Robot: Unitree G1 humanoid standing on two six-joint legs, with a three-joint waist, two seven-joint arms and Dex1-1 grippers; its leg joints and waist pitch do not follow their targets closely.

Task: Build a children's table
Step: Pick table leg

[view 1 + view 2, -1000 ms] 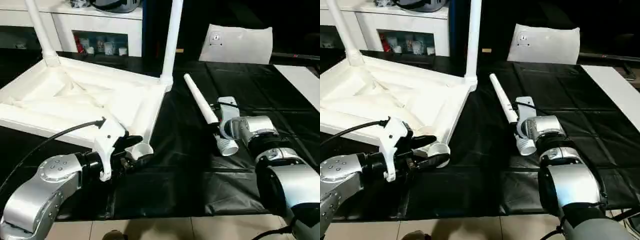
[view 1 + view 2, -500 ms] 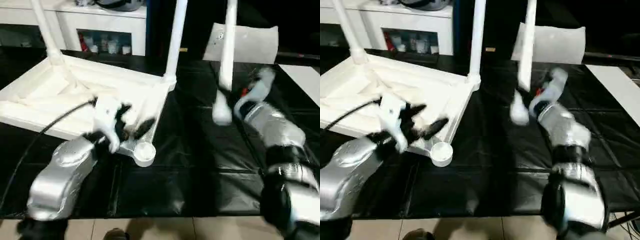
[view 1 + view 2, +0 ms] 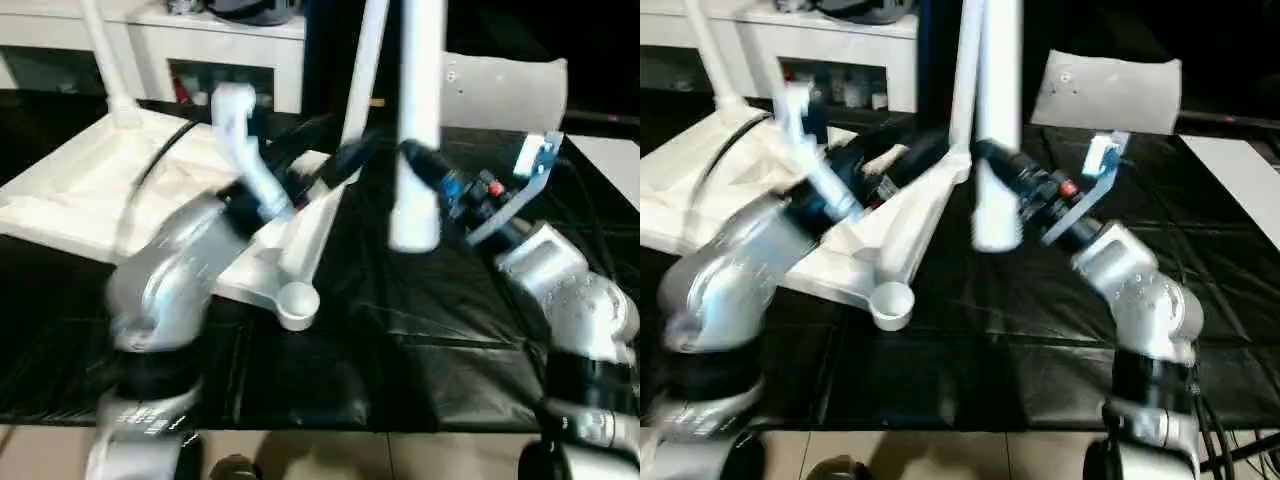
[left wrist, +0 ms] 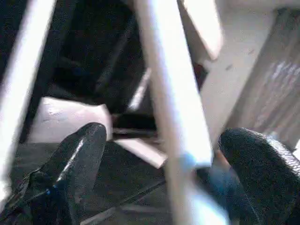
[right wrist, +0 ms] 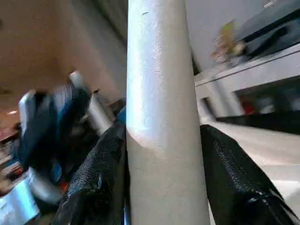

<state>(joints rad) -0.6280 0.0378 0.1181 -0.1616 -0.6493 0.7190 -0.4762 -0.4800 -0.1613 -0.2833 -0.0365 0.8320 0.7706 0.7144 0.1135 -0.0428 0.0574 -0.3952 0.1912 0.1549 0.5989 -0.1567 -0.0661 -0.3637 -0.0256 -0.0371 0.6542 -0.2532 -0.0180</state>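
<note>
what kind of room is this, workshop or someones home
Probably an indoor lab or demo room set up as a work area, not a lived-in home. A black sheet covers the work surface, a white cabinet with glass doors holding small items stands behind, and pale floor tiles show at the near edge.

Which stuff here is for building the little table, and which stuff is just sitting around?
For the job:
- upside-down white plastic tabletop, two round white legs already standing in it
- long tapered white leg, held upright by the right end effector
- open left end effector

Just lying about:
- white cabinet with glass doors
- flat white panel
</note>
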